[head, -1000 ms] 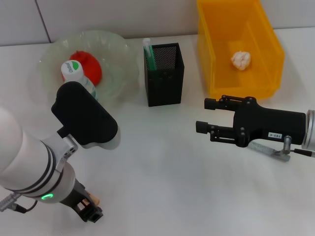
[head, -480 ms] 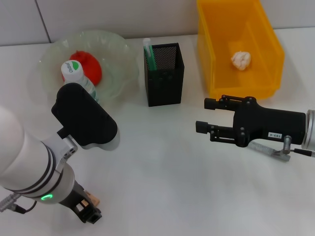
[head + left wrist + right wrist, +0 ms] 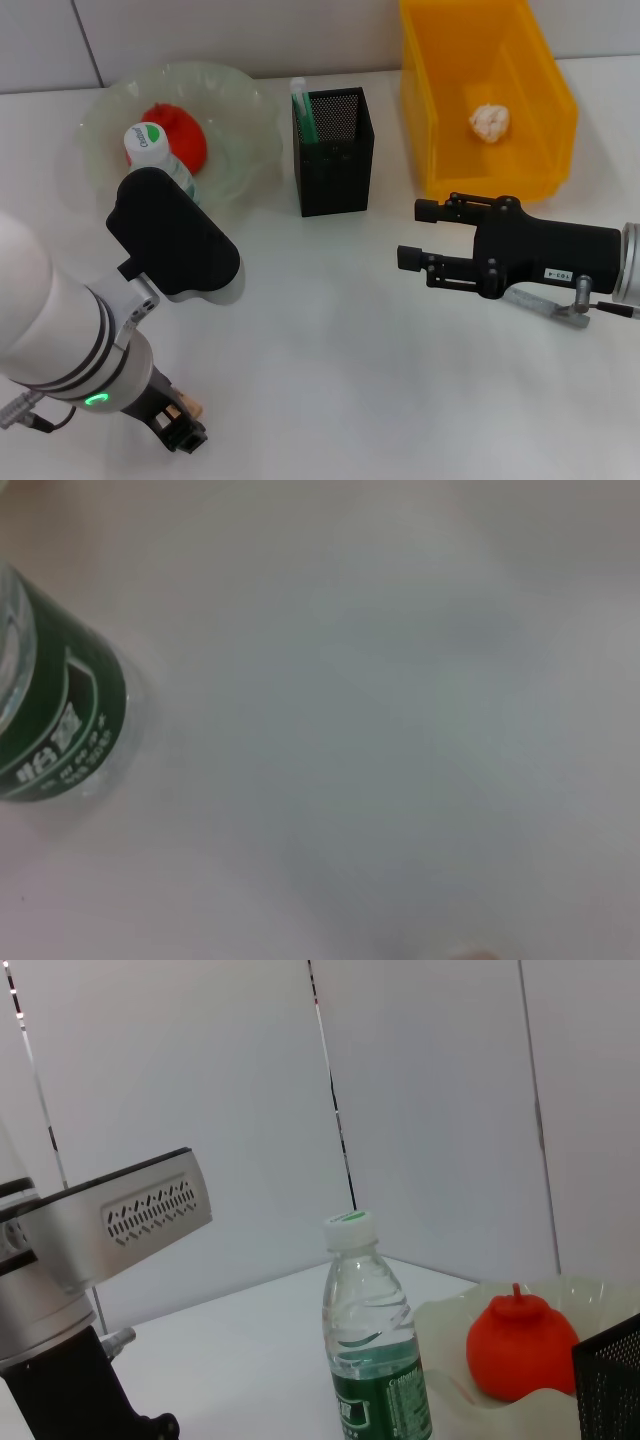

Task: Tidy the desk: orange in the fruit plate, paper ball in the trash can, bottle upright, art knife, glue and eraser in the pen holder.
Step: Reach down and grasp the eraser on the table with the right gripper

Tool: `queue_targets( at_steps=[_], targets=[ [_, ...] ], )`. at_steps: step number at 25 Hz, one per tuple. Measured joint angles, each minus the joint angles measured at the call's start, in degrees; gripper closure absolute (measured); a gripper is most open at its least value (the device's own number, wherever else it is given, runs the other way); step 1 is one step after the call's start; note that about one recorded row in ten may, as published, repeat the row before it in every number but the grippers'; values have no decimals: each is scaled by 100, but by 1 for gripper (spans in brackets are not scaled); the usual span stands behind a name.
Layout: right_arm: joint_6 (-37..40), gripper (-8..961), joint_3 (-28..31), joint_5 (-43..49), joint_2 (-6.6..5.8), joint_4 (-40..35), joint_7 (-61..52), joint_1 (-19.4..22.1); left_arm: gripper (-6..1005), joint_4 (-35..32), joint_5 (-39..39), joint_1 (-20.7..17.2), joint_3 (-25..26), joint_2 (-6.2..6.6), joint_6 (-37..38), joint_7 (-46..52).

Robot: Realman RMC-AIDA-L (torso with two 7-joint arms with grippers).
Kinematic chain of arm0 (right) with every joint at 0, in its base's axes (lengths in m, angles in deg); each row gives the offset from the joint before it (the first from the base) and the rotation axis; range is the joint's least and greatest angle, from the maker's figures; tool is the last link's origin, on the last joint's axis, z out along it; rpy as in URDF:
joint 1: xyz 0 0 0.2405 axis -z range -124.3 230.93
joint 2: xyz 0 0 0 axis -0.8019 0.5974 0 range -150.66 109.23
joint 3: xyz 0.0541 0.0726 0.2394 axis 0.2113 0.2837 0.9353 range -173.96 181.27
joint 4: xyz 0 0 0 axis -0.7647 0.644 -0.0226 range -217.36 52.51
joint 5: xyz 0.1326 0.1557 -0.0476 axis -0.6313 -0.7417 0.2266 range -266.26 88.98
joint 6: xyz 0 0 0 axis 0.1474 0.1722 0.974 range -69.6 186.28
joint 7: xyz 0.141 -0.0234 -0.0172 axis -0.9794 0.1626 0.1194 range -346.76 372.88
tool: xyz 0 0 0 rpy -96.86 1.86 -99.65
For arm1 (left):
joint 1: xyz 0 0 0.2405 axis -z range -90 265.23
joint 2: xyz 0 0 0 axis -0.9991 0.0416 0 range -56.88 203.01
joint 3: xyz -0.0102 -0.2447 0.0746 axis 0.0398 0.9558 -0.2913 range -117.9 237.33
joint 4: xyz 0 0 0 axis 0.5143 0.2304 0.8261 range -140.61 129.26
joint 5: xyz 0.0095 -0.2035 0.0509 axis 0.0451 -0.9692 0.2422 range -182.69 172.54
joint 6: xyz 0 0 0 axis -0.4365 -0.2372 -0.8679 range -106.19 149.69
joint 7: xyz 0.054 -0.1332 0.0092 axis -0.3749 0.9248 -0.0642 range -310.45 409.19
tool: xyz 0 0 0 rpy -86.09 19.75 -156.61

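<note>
The bottle (image 3: pixel 148 140) stands upright in front of the fruit plate (image 3: pixel 240 100), and its green label fills one side of the left wrist view (image 3: pixel 60 730). My left arm's black housing (image 3: pixel 172 235) hangs in front of the bottle and covers its lower part. In the right wrist view the bottle (image 3: pixel 370 1360) stands apart from that arm. The orange (image 3: pixel 185 135) lies in the plate. A white-green glue stick (image 3: pixel 302 110) stands in the black mesh pen holder (image 3: pixel 335 165). The paper ball (image 3: pixel 490 122) lies in the yellow trash can (image 3: pixel 550 100). My right gripper (image 3: pixel 420 235) is open and holds nothing. The grey art knife (image 3: pixel 540 303) lies under it.
A small tan piece (image 3: pixel 192 406) lies on the table beside my left arm's lower end; I cannot tell whether it is the eraser. White table stretches between the two arms. A wall panel closes off the back.
</note>
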Motion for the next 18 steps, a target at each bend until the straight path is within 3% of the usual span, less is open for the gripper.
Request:
queue_targets(
  at_steps=[18],
  targets=[
    [0, 259, 0, 0, 0, 0, 0, 2, 522, 73, -6, 1, -80, 0, -2, 7]
  ],
)
